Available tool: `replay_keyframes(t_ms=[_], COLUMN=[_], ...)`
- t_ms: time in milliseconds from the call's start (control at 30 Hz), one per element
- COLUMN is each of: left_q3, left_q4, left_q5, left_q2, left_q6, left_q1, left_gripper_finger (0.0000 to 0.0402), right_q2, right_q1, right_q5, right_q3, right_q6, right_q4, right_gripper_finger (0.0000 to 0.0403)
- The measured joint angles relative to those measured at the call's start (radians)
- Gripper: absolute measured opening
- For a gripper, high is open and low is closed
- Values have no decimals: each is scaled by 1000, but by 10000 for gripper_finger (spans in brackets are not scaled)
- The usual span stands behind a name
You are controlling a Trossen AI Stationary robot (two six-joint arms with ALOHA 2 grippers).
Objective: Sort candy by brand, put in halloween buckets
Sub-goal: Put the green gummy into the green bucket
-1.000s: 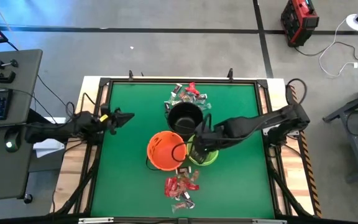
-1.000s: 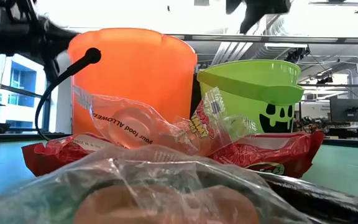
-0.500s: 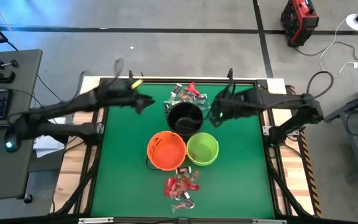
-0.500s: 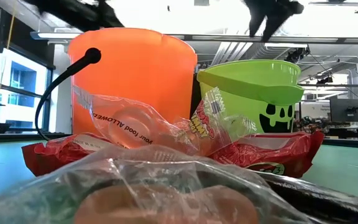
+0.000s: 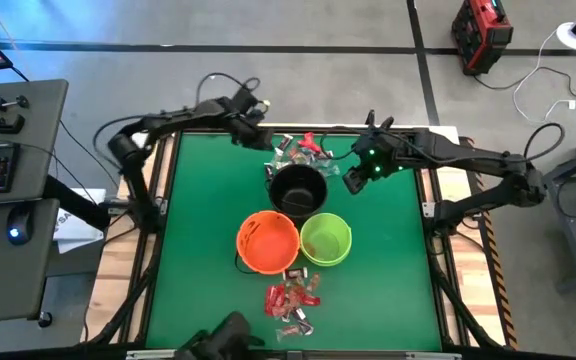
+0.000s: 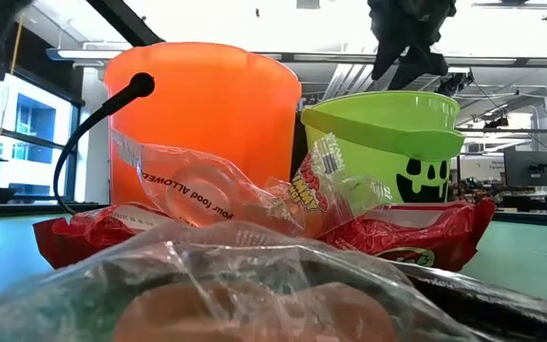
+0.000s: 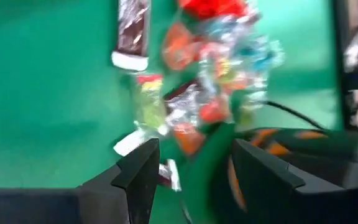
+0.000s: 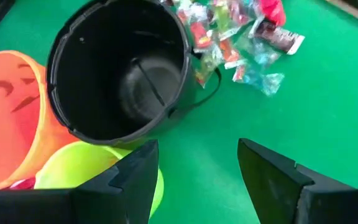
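Observation:
Three halloween buckets stand mid-table: black (image 5: 298, 188), orange (image 5: 266, 242) and lime green (image 5: 325, 240). One heap of candy (image 5: 303, 150) lies behind the black bucket near the far edge. A second heap (image 5: 290, 300), mostly red wrappers, lies in front of the orange and green buckets. My left gripper (image 5: 258, 128) hovers open at the far heap's left side, and the candy (image 7: 210, 81) shows beyond its fingers. To the right of the black bucket (image 8: 123, 68) my right gripper (image 5: 351, 180) hangs open in the air with nothing between its fingers.
Bare green mat lies left and right of the buckets. The table's raised black frame (image 5: 268, 128) runs just behind the far candy heap. A dark shape (image 5: 228, 335) shows at the near edge. In the low view candy (image 6: 254, 218) fills the foreground before the orange bucket (image 6: 202, 123) and green bucket (image 6: 387, 152).
My left gripper has swung fast from the table's left edge to the far edge and rightward to the far candy heap, tipping downward. My right gripper has gone from above the green bucket toward the far edge, ending to the right of the black bucket.

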Motion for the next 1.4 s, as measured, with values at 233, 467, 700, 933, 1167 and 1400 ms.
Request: replay_keyframes(t_ms=[233, 467, 700, 933, 1167, 1400], left_q3=[48, 53, 53, 53, 53, 52], left_q4=[10, 34, 39, 73, 76, 106], left_q5=[-3, -110, -99, -93, -164, -196], left_q2=[140, 181, 182, 182, 182, 182], left_q6=[7, 84, 162, 188, 199, 189], left_q1=[-8, -7, -18, -37, -49, -89], left_gripper_finger=[192, 184, 184, 183, 183, 183], right_q2=[-1, -1, -1, -1, -1, -1], right_q1=[-3, -3, -3, -3, -3, -3], right_q5=[-12, 26, 61, 87, 88, 88], right_q3=[-13, -13, -13, -13, -13, -13], right_q6=[63, 220, 307, 407, 434, 395], right_q4=[24, 95, 137, 141, 168, 170], right_gripper_finger=[213, 213, 213, 213, 213, 213])
